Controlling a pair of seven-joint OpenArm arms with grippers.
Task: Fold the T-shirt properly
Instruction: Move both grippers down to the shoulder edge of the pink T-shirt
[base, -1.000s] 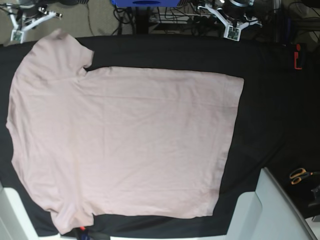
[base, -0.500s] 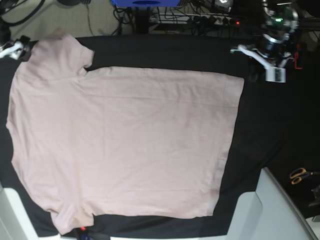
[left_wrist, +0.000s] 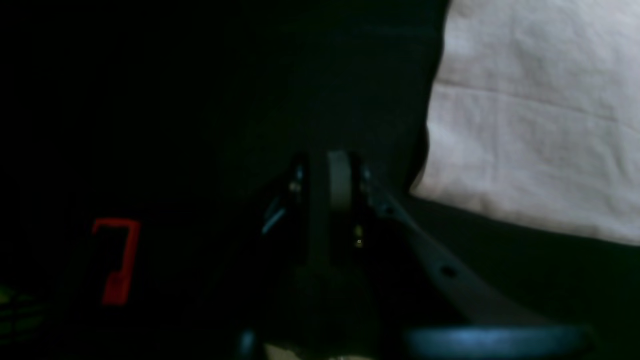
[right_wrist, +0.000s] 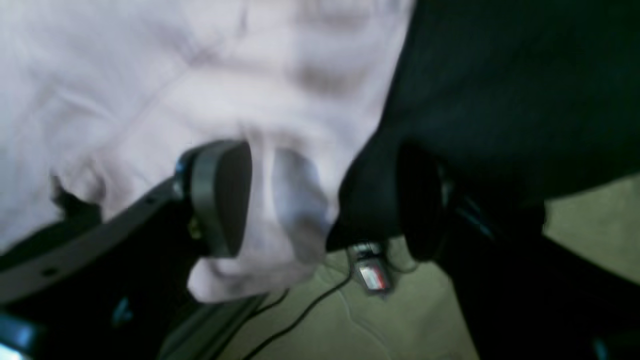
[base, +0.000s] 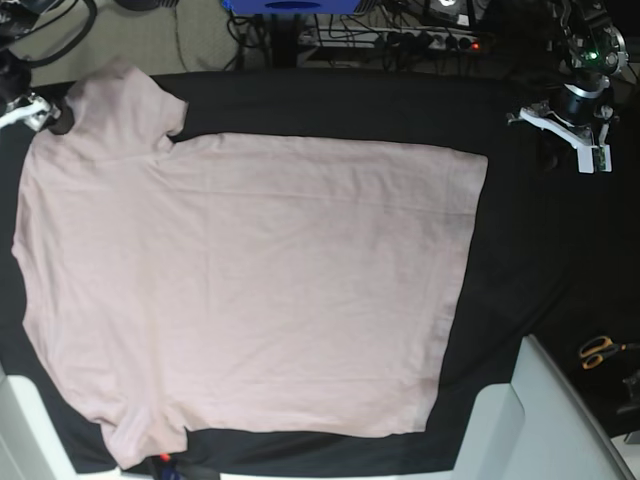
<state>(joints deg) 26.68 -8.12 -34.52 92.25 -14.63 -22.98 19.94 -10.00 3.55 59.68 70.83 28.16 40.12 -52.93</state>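
The pale pink T-shirt (base: 250, 290) lies spread flat on the black cloth (base: 520, 260), with its sleeves at the left of the base view and its hem at the right. My right gripper (right_wrist: 320, 200) is open wide at the far sleeve (base: 130, 100). The sleeve's side edge (right_wrist: 295, 210) lies between its two fingers. My left gripper (left_wrist: 330, 165) hovers over bare black cloth, its fingers close together and holding nothing. The shirt's far hem corner (left_wrist: 525, 125) lies just to its right. In the base view this left arm (base: 565, 125) stands past that corner.
A red clamp-like object (left_wrist: 117, 260) sits on the cloth by my left gripper. Orange-handled scissors (base: 598, 350) lie at the right edge. A white surface (base: 545, 420) shows at the bottom right. Cables and a power strip (base: 400, 40) run beyond the table's far edge.
Both arms came in from the far edge over the cloth. The arm on the base view's right then moved further right, away from the hem corner. The shirt has not moved.
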